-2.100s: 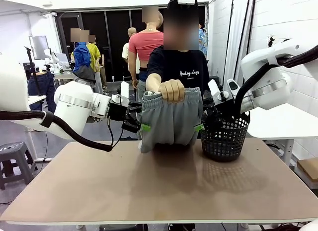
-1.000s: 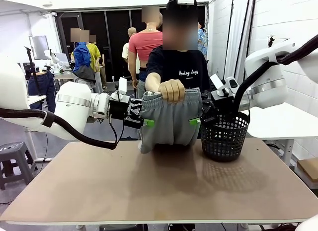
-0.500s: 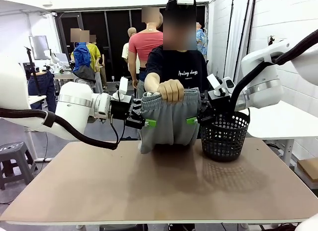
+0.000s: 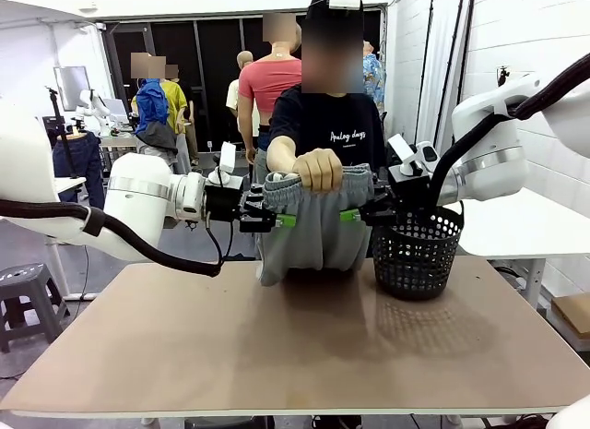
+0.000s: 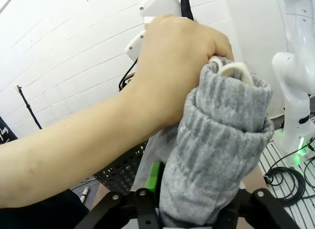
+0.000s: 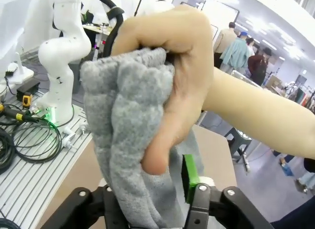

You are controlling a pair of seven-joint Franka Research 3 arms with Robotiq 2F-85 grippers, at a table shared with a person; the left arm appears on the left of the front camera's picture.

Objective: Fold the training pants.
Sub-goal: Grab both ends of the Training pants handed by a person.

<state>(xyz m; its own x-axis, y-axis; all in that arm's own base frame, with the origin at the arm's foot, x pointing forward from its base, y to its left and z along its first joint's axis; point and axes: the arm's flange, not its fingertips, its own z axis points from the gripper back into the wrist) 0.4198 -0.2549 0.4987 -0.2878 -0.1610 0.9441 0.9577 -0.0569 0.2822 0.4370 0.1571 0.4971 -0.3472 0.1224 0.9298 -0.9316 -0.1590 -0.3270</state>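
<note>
Aloft, 2 end effectors (image 4: 284,220) (image 4: 348,216) closing on training pants (image 4: 313,237).

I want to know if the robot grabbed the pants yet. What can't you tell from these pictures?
- Left wrist view: the pants cover one finger of the left gripper, so its grip is unclear.
- Right wrist view: the pants likewise cover one finger of the right gripper.
- Front view: inside the basket, too dark behind the mesh.

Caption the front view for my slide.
A hand holds up grey pants as left gripper and right gripper close on its sides.
</note>
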